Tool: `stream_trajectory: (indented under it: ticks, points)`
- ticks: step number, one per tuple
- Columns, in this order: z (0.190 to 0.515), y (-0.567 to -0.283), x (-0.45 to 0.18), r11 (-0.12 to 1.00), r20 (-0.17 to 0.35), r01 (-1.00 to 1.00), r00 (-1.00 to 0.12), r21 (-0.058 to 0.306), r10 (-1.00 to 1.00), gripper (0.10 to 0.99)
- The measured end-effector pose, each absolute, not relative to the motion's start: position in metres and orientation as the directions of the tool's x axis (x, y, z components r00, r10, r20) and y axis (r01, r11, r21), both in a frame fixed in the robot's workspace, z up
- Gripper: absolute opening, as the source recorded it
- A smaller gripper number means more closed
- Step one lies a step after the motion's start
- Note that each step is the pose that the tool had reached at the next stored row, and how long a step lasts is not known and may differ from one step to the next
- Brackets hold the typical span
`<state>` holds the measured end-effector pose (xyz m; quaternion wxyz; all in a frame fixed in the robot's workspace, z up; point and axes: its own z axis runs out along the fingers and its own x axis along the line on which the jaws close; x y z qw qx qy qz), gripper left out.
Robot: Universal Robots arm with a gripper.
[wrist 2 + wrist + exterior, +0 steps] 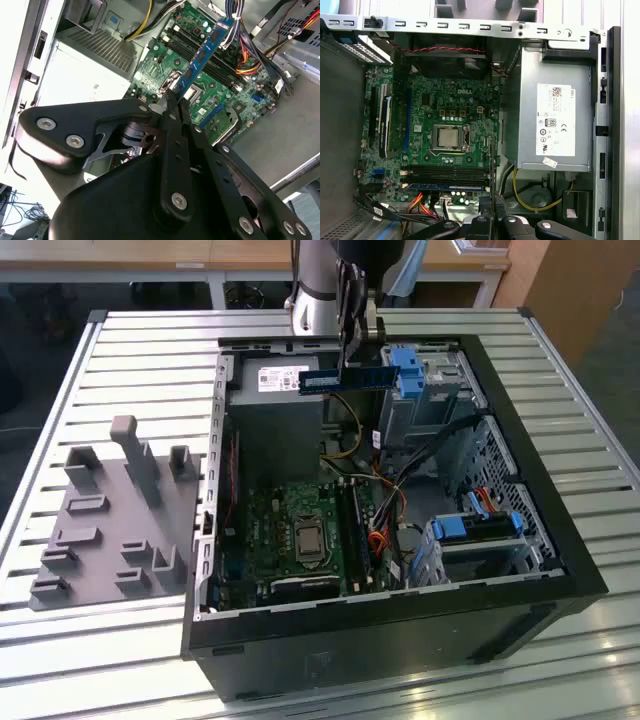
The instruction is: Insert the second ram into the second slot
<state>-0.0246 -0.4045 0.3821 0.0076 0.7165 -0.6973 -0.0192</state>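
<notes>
My fingers [350, 337] pinch the second ram [333, 380] above the computer case [350, 642]; I should keep it level over the memory slots [447, 175].

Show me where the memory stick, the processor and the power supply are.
memory stick [202, 55], second wrist view, middle of the blue board.
processor [449, 136], first wrist view, centre of its metal top.
power supply [555, 65], first wrist view, bare grey casing.

A robot lab: opened computer case [350, 652] on a slatted metal workbench [140, 345]
</notes>
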Motion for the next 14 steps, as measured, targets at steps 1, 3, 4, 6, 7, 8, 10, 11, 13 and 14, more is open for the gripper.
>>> stream_trajectory:
  ticks: [1, 3, 4, 6, 7, 8, 10, 11, 13, 14]
  points:
    - [0.3820, -0.4045, -0.0246, -0.027, -0.017, -0.999, 0.027, 0.038, -0.999, 0.137]
    - [0.3820, -0.4045, -0.0245, -0.027, -0.017, -0.999, 0.027, 0.038, -0.999, 0.137]
    - [0.3821, -0.4045, -0.0246, -0.027, -0.017, -0.999, 0.027, 0.038, -0.999, 0.137]
    - [0.3821, -0.4048, -0.0246, -0.027, -0.017, -0.999, 0.027, 0.038, -1.000, 0.137]
    - [0.3821, -0.4052, -0.0246, -0.027, -0.017, -0.999, 0.027, 0.038, -1.000, 0.137]
    - [0.3821, -0.4057, -0.0246, -0.027, -0.017, -0.999, 0.027, 0.038, -0.999, 0.137]
    - [0.3821, -0.4070, -0.0246, -0.027, -0.017, -0.999, 0.027, 0.038, -0.999, 0.137]
    - [0.3821, -0.4076, -0.0246, -0.027, -0.017, -0.999, 0.027, 0.038, -0.999, 0.137]
    - [0.3820, -0.4086, -0.0246, -0.027, -0.017, -0.999, 0.027, 0.038, -0.999, 0.137]
    - [0.3820, -0.4089, -0.0246, -0.027, -0.017, -0.999, 0.027, 0.038, -0.999, 0.137]
